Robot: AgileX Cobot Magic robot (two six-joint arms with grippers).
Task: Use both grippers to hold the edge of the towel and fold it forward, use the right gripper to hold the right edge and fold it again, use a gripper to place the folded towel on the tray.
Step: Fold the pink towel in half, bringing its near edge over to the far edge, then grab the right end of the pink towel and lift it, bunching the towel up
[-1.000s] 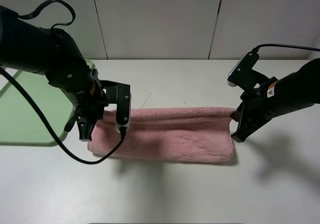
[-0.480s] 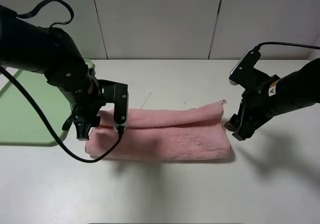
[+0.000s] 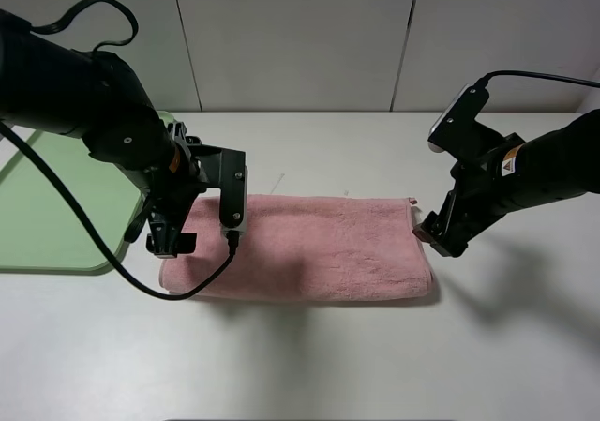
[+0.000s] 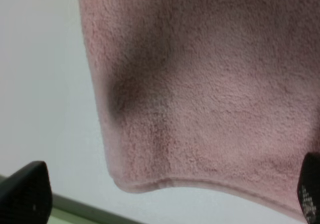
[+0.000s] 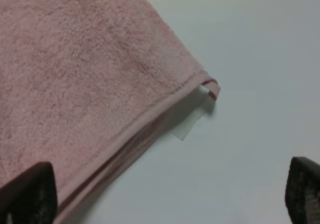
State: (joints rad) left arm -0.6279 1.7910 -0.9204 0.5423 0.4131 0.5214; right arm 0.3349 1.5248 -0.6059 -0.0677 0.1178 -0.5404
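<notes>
The pink towel [image 3: 309, 248] lies flat on the white table, folded in half into a long band. My left gripper [image 3: 202, 235] hovers open over the towel's left end, holding nothing. In the left wrist view its dark fingertips [image 4: 25, 194] stand wide apart above the towel [image 4: 210, 84] and the edge of the towel [image 4: 165, 183]. My right gripper [image 3: 438, 234] hangs open just off the towel's right end. The right wrist view shows the towel [image 5: 75, 74], its stitched hem [image 5: 165, 102] and a small white tag [image 5: 192, 119]. The light green tray [image 3: 42, 205] sits at the far left.
A grey panelled wall [image 3: 300, 37] rises behind the table. Black cables trail from both arms. Bare white tabletop [image 3: 319, 365] stretches in front of the towel and to the right of it.
Both grippers have opened and let go of the towel's edge. The top layer has dropped flat onto the lower one, and both grippers have drawn back a little.
</notes>
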